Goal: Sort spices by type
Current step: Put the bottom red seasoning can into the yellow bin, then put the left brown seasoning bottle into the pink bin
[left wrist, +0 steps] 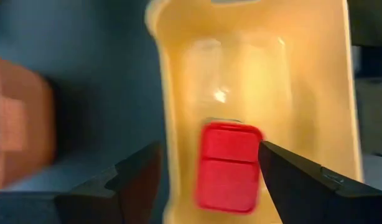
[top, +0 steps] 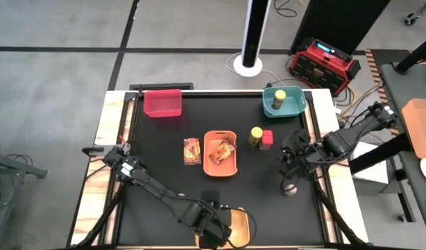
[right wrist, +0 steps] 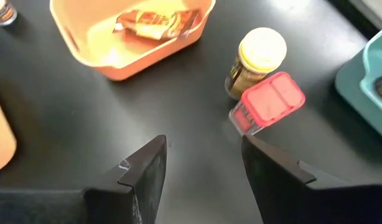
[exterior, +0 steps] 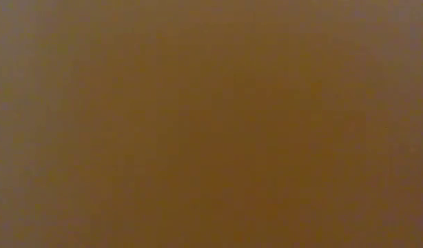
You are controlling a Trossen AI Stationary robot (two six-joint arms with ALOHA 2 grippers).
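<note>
No writing on any label could be read. The black tabletop [top: 164,167] carried four bins. The red bin [top: 162,103] sat near the far left corner, nothing visible inside it. The teal bin [top: 283,102] near the far right corner held a yellow-lidded jar [top: 279,96]. The orange bin [top: 220,153] at mid-tabletop held one printed packet [top: 222,150]; a second packet [top: 192,151] lay flat on the tabletop just left of it. The yellow bin [left wrist: 259,99] stood at the near edge, and a red cube box [left wrist: 229,167] lay in it.

The left pincer [left wrist: 203,180] hung over that bin, its fingers spread wide and apart from the box between them, holding nothing. The right pincer [right wrist: 203,165] hovered near the right edge, also open and empty.

Right of the orange bin, another yellow-lidded jar [right wrist: 256,62] stood touching a second red cube box [right wrist: 270,102]. A tiny silver-lidded jar [top: 290,188] stood near the right edge.
</note>
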